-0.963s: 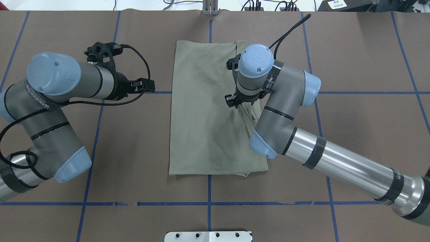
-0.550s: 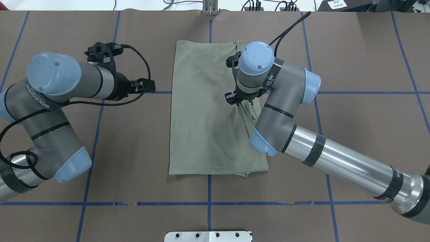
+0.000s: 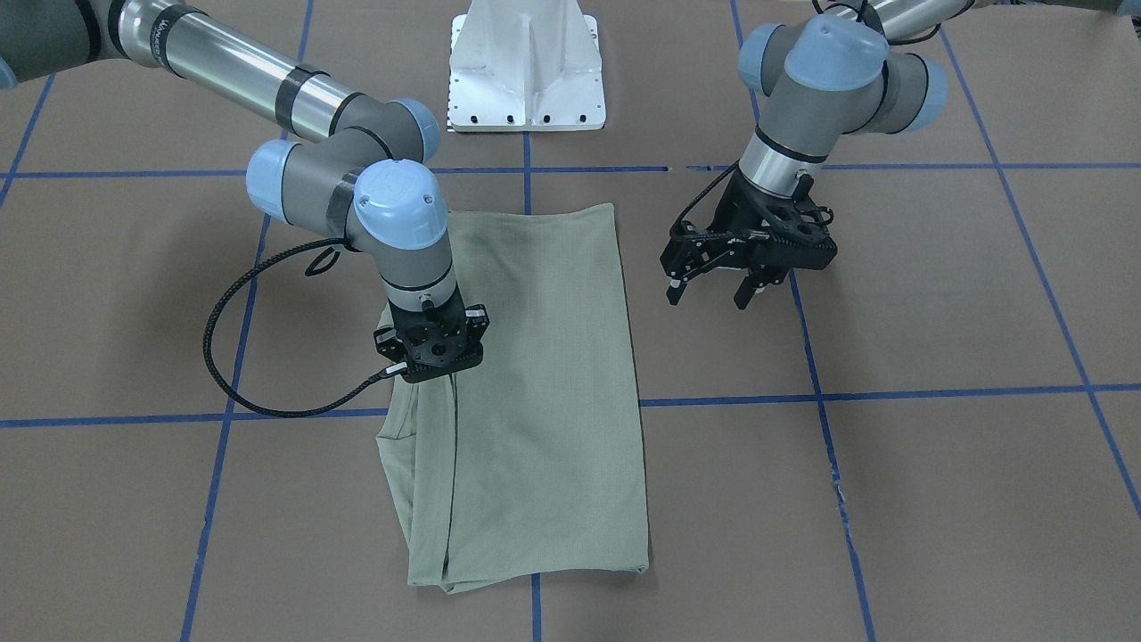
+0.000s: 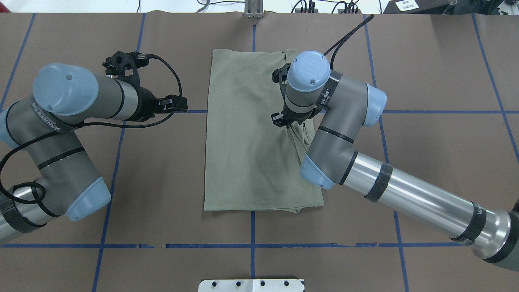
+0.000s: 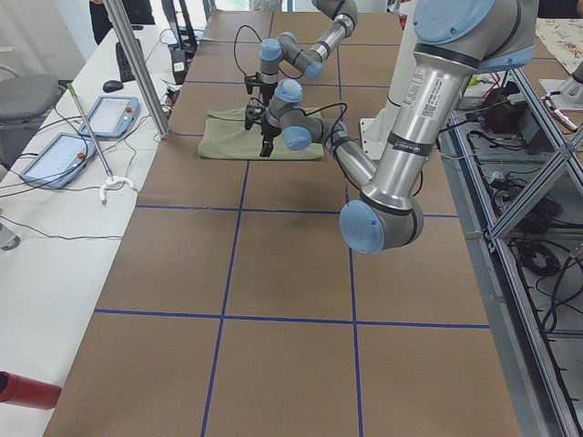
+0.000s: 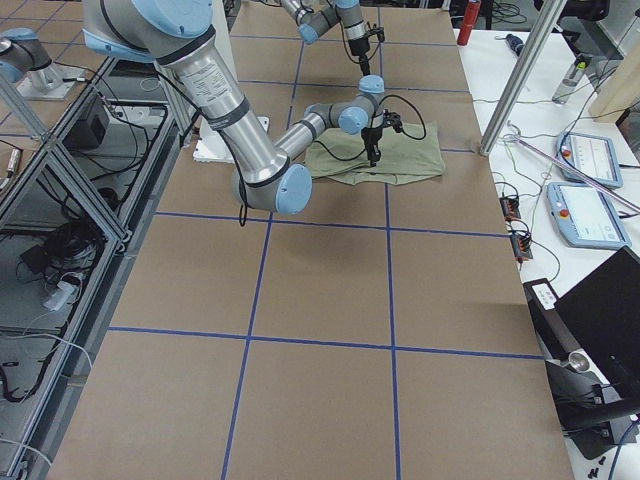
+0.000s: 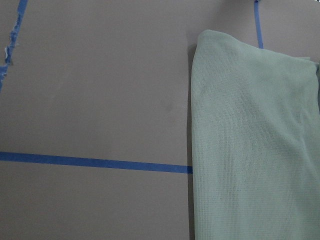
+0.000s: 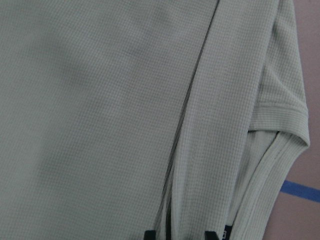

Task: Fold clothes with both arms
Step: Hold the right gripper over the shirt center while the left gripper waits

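The pale green shirt (image 4: 251, 134) lies folded into a long narrow rectangle at the table's middle, also seen from the front (image 3: 544, 374). My right gripper (image 3: 434, 374) points straight down on the shirt's folded sleeve side, part open around a ridge of cloth; creases spread from it (image 4: 284, 121). The right wrist view shows two fingertips (image 8: 150, 233) with a strip of knit (image 8: 100, 100) between them. My left gripper (image 3: 710, 294) hangs open above bare table beside the shirt's other long edge (image 4: 180, 103), holding nothing. The left wrist view shows that edge (image 7: 250, 140).
The white pedestal base (image 3: 526, 71) stands at the robot's side of the table. Blue tape lines (image 4: 251, 227) cross the brown surface. Teach pendants (image 5: 55, 155) and a metal post (image 5: 137, 64) sit on the bench at the far edge.
The right gripper barely moved, staying on the shirt's fold. The left arm has not moved.
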You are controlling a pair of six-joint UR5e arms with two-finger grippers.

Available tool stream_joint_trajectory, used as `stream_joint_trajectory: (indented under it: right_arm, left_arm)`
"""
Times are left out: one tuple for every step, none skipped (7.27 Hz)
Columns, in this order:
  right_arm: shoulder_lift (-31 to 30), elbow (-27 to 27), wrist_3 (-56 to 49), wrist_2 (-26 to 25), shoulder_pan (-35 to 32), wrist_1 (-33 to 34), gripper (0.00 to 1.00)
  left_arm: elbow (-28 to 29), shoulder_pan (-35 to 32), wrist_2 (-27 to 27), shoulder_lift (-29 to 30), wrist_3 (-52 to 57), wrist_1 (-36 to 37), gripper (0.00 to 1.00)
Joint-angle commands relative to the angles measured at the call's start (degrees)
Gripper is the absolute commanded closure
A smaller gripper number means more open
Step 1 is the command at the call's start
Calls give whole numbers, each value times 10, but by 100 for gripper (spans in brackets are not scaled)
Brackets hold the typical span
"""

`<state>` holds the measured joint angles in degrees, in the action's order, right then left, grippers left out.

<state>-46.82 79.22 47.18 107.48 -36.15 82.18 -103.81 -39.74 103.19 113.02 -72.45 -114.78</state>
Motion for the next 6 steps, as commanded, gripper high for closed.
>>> stream_joint_trajectory:
  right_arm:
    - [1, -3, -1, 0, 2, 0, 71]
    - [1, -3, -1, 1, 1, 0, 73]
    - [1, -3, -1, 3, 2, 0, 75]
    - [1, -3, -1, 3, 3, 0, 74]
    - [1, -3, -1, 3, 3, 0, 74]
    - [1, -3, -1, 3, 4, 0, 74]
  left_arm:
    - [0, 0, 1, 0, 0, 0, 0]
    - [1, 0, 1, 0, 0, 0, 0]
    - [0, 0, 1, 0, 0, 0, 0]
    - [0, 0, 1, 0, 0, 0, 0]
    - [1, 0, 1, 0, 0, 0, 0]
    - [1, 0, 1, 0, 0, 0, 0]
